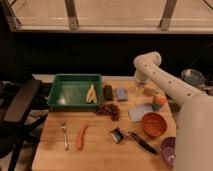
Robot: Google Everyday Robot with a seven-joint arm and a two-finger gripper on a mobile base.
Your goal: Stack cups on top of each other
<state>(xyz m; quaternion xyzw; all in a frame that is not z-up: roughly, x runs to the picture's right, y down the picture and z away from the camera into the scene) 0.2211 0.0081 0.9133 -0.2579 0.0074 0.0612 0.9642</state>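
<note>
My gripper [141, 84] hangs from the white arm [165, 82] at the back right of the wooden table [95, 152], low over the surface. A whitish cup [149, 92] stands just to its right, close to it; I cannot tell whether they touch. A small greyish cup-like thing with an orange top [158, 101] stands in front of that and of the arm. I cannot make out a shiny silver cup with certainty.
A green tray [62, 91] holds a pale peel-like item [91, 94]. A dark block [107, 92], blue sponge [121, 93], grapes [109, 110], grey-blue cloth [139, 112], orange bowl [153, 124], purple bowl [168, 150], fork [65, 136], carrot [81, 136] and black tool [136, 139] lie about. A chair [20, 105] stands at the left.
</note>
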